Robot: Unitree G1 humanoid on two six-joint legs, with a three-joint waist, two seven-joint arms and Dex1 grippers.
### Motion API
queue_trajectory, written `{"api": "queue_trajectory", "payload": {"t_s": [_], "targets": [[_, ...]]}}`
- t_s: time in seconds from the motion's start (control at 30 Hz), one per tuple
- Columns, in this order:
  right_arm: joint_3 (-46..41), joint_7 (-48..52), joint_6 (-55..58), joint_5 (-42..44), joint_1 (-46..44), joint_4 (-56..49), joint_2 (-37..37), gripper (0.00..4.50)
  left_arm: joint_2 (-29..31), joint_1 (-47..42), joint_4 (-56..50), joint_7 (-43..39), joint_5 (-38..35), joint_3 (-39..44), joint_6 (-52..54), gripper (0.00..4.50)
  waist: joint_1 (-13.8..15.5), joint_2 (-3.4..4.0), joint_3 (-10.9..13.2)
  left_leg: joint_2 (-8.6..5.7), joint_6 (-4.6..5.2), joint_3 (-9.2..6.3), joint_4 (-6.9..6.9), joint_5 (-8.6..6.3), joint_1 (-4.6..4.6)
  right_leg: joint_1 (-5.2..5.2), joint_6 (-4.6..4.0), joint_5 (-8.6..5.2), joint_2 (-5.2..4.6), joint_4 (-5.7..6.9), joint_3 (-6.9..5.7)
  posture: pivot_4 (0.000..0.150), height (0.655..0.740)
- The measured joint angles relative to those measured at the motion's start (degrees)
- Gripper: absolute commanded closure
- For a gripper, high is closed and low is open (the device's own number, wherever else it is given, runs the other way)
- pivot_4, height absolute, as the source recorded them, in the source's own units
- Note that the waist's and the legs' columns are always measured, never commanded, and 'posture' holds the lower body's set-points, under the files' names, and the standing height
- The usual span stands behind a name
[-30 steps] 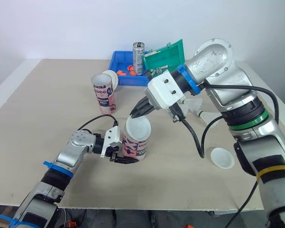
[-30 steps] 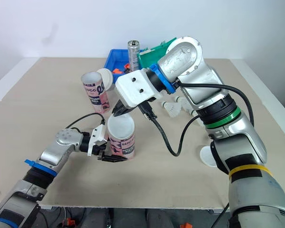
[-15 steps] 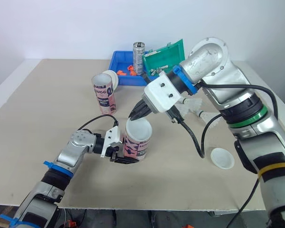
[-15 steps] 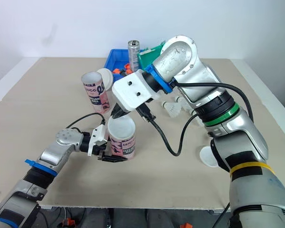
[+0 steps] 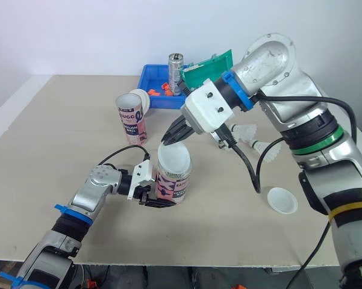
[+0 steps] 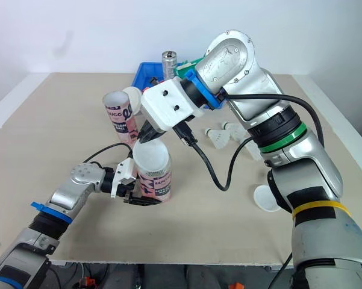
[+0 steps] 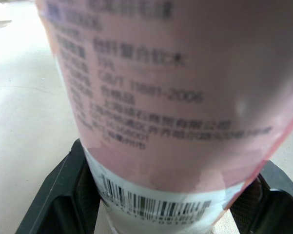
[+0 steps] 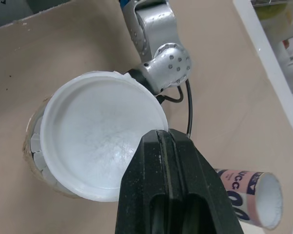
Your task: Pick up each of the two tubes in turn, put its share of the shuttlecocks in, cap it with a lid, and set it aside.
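My left gripper (image 5: 161, 195) holds the lower part of a pink tube (image 5: 171, 185), which stands upright on the table; its black fingers (image 7: 58, 195) clasp the tube's base. Just above the tube's mouth, a white lid (image 5: 173, 158) hangs tilted, pinched at its rim by my shut right gripper (image 5: 170, 137). In the right wrist view the lid (image 8: 97, 141) sits off-centre over the tube, and white feathers (image 8: 35, 144) show inside. A second pink tube (image 5: 132, 118) stands open behind, with a white lid (image 5: 141, 95) by it. Loose shuttlecocks (image 5: 248, 133) lie at the right.
Another white lid (image 5: 282, 200) lies on the table at the right front. A blue bin (image 5: 155, 91) with small orange parts, a metal can (image 5: 176, 66) and a green box (image 5: 208, 71) stand at the back. My right arm's cable (image 5: 250, 168) hangs over the table.
My right gripper has risen a little and drawn back, with the lid still tilted at the tube's mouth. The left gripper and tube have stayed put.
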Motion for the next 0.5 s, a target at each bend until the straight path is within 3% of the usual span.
{"api": "queue_trajectory", "payload": {"t_s": [0.5], "targets": [[3.2, 0.0, -5.2, -3.6, 1.7, 1.5, -0.7, 4.48, 0.1, 0.2, -0.4, 0.2, 0.0, 0.0, 0.1, 1.43, 0.0, 0.0, 0.0, 0.0, 0.0, 0.0, -0.08, 0.0, 0.03, 0.0, -0.04, -0.02, 0.0, 0.0, 0.0, 0.15, 0.7038]]}}
